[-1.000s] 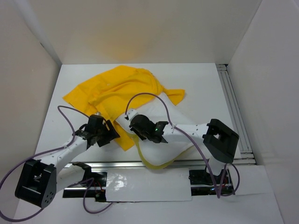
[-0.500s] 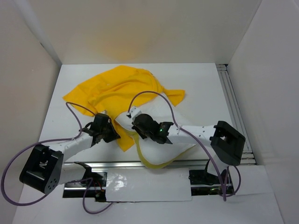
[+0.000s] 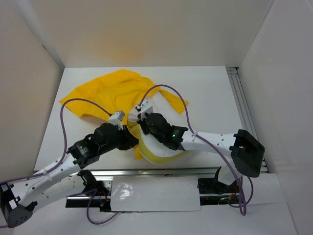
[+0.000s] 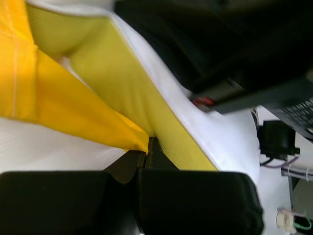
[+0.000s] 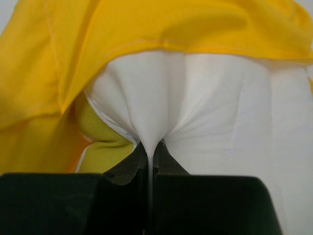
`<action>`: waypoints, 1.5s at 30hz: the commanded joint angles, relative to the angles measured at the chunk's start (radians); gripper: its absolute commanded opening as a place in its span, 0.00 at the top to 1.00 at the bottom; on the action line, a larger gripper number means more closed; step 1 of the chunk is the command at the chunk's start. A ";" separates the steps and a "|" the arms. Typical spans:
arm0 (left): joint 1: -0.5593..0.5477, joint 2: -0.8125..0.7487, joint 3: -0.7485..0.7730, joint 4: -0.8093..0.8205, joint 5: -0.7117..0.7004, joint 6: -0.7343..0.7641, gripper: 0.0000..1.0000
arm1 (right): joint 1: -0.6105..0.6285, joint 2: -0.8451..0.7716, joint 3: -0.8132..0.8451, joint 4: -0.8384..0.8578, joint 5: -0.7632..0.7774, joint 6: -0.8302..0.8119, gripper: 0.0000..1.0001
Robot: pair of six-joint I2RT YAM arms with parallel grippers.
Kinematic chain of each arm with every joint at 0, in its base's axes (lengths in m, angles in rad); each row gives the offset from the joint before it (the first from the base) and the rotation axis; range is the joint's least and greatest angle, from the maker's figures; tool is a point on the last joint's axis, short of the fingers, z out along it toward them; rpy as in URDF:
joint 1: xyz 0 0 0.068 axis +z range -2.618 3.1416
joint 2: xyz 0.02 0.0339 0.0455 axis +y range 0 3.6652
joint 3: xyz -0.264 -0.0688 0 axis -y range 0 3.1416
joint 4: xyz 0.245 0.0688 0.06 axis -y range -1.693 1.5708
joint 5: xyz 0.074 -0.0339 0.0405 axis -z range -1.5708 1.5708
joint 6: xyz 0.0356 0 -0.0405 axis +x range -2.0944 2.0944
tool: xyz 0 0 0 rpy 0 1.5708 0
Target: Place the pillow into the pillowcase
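Pretty clearly a robotics lab rig, not anybody's home or kitchen. The white table (image 3: 210,93) was boxed in by plain white panels, with a back wall (image 3: 146,29) along the far edge plus a left wall (image 3: 24,98) and a right wall (image 3: 283,98) down the sides, like a little test cell. A bare aluminium rail (image 3: 161,172) ran along the near edge, with the left arm (image 3: 49,171) and right arm (image 3: 215,142) mounted there. Another slotted rail (image 3: 244,112) ran down the right edge. Purple cables (image 3: 171,89) looped loose over the arms, and exposed wiring (image 3: 97,192) sat by the base near the near-left corner.
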 commanded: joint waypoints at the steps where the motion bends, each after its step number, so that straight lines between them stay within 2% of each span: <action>1: -0.084 0.041 0.079 -0.019 0.048 -0.008 1.00 | -0.001 0.020 0.112 0.282 0.072 -0.019 1.00; 6: -0.197 0.146 0.101 0.042 0.088 0.006 1.00 | -0.001 0.065 0.153 0.364 0.205 -0.019 1.00; 9: -0.295 0.178 0.121 0.109 0.123 0.015 1.00 | -0.030 0.074 0.174 0.367 0.205 0.006 1.00; 14: -0.320 0.175 0.139 0.145 0.132 0.006 1.00 | -0.031 0.085 0.113 0.358 0.158 0.061 1.00; 19: -0.329 0.176 0.148 0.157 0.132 0.006 1.00 | -0.031 0.071 -0.017 0.320 0.058 0.113 1.00; 20: -0.338 0.187 0.148 0.145 0.132 0.006 1.00 | -0.031 0.044 -0.036 0.291 0.029 0.127 0.94; 22: -0.338 0.213 0.159 0.116 0.157 -0.003 0.87 | -0.040 0.005 -0.079 0.247 -0.029 0.141 0.80; 23: -0.338 0.241 0.171 0.102 0.157 -0.003 0.77 | -0.049 -0.039 -0.090 0.200 -0.046 0.141 0.70; 24: -0.338 0.251 0.184 0.073 0.157 -0.003 0.62 | -0.049 -0.061 -0.090 0.168 -0.065 0.150 0.48; 26: -0.338 0.261 0.204 0.036 0.157 -0.003 0.51 | -0.049 -0.125 -0.090 0.041 -0.054 0.150 0.33; 27: -0.338 0.274 0.228 0.016 0.129 0.006 0.44 | -0.058 -0.148 -0.090 0.004 -0.054 0.159 0.19; 28: -0.338 0.275 0.253 -0.023 0.117 0.006 0.25 | -0.069 -0.188 -0.100 -0.063 -0.054 0.159 0.14; 31: -0.338 0.275 0.291 -0.079 0.063 0.006 0.00 | -0.099 -0.222 -0.111 -0.163 -0.043 0.173 0.01; 35: -0.338 0.297 0.426 -0.223 -0.048 0.017 0.00 | -0.149 -0.274 -0.150 -0.260 0.068 0.218 0.01; 36: -0.338 0.310 0.456 -0.308 -0.137 0.006 0.00 | -0.167 -0.285 -0.159 -0.260 0.069 0.218 0.01; 38: -0.325 0.379 0.532 -0.401 -0.226 -0.006 0.00 | -0.245 -0.306 -0.159 -0.270 0.041 0.218 0.01; 41: -0.239 0.489 0.716 -0.561 -0.338 0.007 0.00 | -0.366 -0.341 -0.148 -0.245 -0.057 0.178 0.01; 42: -0.185 0.574 0.763 -0.589 -0.366 0.018 0.00 | -0.397 -0.342 -0.136 -0.219 -0.124 0.158 0.01; 45: -0.090 0.710 0.938 -0.672 -0.421 0.053 0.00 | -0.518 -0.320 -0.099 -0.179 -0.307 -0.004 0.01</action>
